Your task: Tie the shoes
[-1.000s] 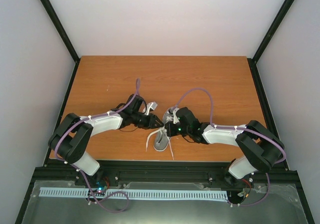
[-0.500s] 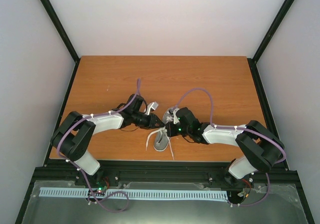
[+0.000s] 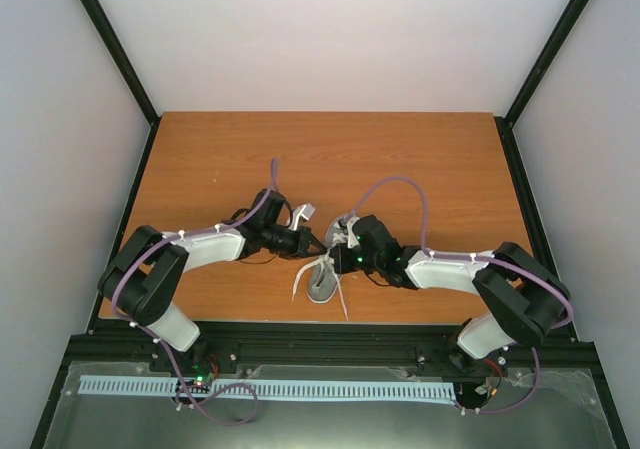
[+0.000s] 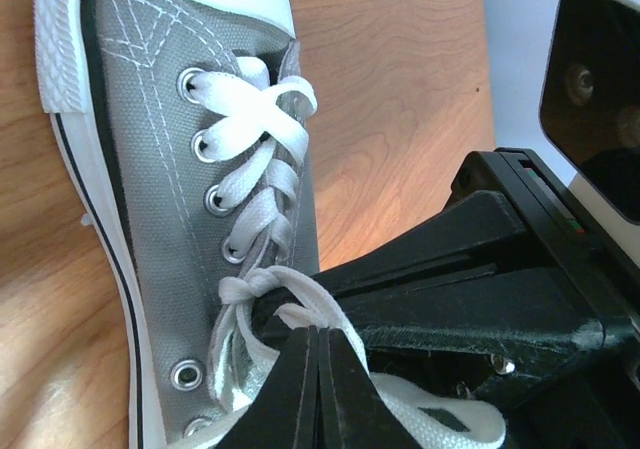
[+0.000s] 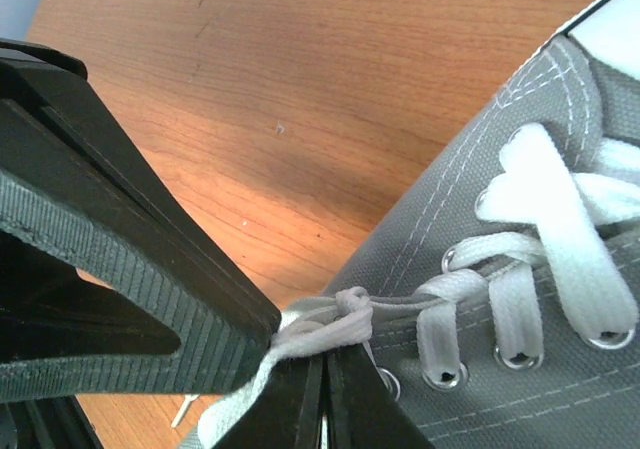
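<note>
1. Left gripper (image 4: 319,341) has clamped down over the last second: its fingers stood partly apart and now meet with no gap. The arm itself barely shifted in the overhead view.
2. Pinched between those closed tips is a strand of the laces (image 4: 256,119), just beside the first knot (image 4: 250,287) (I cannot see where the strand's far end goes).
3. Right gripper (image 5: 322,364) is unchanged. It is clenched on another strand coming off the same knot, close against my left finger.
4. Sneaker (image 3: 322,281) lies on the table (image 3: 400,159) near the front edge, between my two arms. Loose lace ends trail onto the wood on either side.
5. Reading: with both strands now held, I judge the next move is either pulling apart to snug the knot or carrying on with the bow. A lace loop already shows at the knot, so the bow is being formed.
6. Risk: the flat strands are held only at the very tips, so an uneven pull could slip one free or drag the light sneaker.
</note>
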Controlling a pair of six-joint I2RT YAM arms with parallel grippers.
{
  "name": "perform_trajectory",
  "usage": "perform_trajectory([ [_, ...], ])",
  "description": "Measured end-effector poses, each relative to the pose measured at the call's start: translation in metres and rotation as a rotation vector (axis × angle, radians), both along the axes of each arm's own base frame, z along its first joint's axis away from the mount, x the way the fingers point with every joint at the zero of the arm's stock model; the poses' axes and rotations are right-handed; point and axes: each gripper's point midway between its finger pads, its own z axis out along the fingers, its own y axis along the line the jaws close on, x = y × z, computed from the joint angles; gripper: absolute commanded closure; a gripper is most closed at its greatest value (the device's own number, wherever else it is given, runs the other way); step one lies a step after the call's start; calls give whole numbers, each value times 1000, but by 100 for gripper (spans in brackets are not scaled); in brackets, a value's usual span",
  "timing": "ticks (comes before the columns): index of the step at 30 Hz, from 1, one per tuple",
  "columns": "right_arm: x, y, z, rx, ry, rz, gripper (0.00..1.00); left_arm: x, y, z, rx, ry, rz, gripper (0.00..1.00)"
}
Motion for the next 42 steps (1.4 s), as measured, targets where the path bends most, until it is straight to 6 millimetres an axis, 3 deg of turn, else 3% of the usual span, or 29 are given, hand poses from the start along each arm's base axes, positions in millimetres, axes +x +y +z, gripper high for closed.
perform_trajectory([
  [8, 0, -10, 15, -2, -31, -35, 83, 12, 10, 14, 39, -94, 83, 99],
  [14, -6, -25, 12, -39, -27, -62, 77, 13, 17, 4, 74, -84, 118, 99],
  [19, -8, -31, 14, -46, -35, -71, 64, 12, 20, -1, 89, -75, 132, 99],
  [23, -12, -34, 24, -22, -63, -68, 51, 12, 20, -3, 93, -71, 138, 99],
  [28, -18, -34, 46, 50, -122, -41, 41, 11, 21, -3, 93, -66, 139, 99],
  [33, -18, -26, 62, 111, -158, -11, 42, 11, 21, -3, 93, -65, 139, 99],
  [39, -18, -14, 49, 79, -131, 27, 50, 11, 21, -4, 94, -65, 140, 99],
  [42, -19, -7, 40, 60, -116, 45, 61, 11, 21, -3, 92, -66, 140, 99],
])
